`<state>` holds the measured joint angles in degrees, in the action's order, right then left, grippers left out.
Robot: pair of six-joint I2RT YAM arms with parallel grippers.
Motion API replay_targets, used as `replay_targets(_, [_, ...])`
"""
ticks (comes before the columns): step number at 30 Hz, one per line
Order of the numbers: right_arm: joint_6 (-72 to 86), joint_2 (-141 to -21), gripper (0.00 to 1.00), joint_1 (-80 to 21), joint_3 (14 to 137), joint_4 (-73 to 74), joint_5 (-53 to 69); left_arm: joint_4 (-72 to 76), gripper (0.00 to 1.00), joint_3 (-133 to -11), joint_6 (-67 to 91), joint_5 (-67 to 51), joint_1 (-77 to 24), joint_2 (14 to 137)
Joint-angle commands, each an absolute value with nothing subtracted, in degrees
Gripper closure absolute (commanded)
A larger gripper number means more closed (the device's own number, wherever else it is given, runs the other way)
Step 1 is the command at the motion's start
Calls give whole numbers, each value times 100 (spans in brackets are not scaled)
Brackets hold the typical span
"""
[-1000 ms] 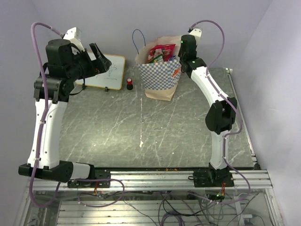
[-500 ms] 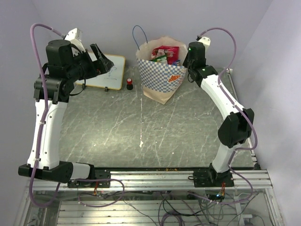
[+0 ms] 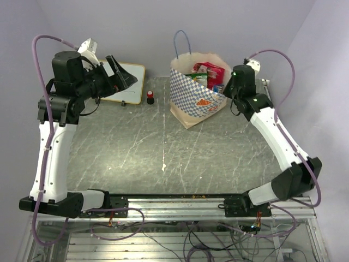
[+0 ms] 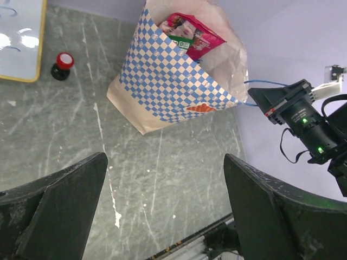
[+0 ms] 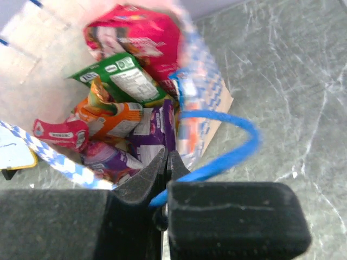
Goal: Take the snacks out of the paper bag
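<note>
Dragged rightward since the earlier frame, the paper bag [image 3: 192, 101] now leans tilted on the surface [image 3: 136, 153]. One of its two blue cord handles [image 5: 250, 135] is pinched in the closed right gripper [image 5: 165, 162]. Just beyond that gripper, the snacks [image 5: 135, 76] fill the bag: one pink, one green, one orange, one small red, two purple. Well apart hovers the left gripper [image 4: 165, 206], jaws spread wide.

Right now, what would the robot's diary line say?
right hand: shut on blue handle | paper bag: tilted | snacks: inside bag | left hand: open, empty
</note>
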<state>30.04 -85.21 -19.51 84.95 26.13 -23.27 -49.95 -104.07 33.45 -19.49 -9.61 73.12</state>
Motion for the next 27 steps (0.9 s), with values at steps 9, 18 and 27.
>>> replay_targets(9, [3176, -6438, 100, -1931, 7706, 3696, -2596, -3767, 8, -9164, 4633, -3449, -984, 6991])
replay_targets(18, [2976, -5871, 100, -1931, 7638, 4195, -2820, -2951, 9, -8982, 5142, -3523, -1074, 7336])
replay_targets(27, [3072, -5865, 100, -1925, 7673, 4142, -2416, -2610, 7, -10483, 4432, -2471, -2140, 9179])
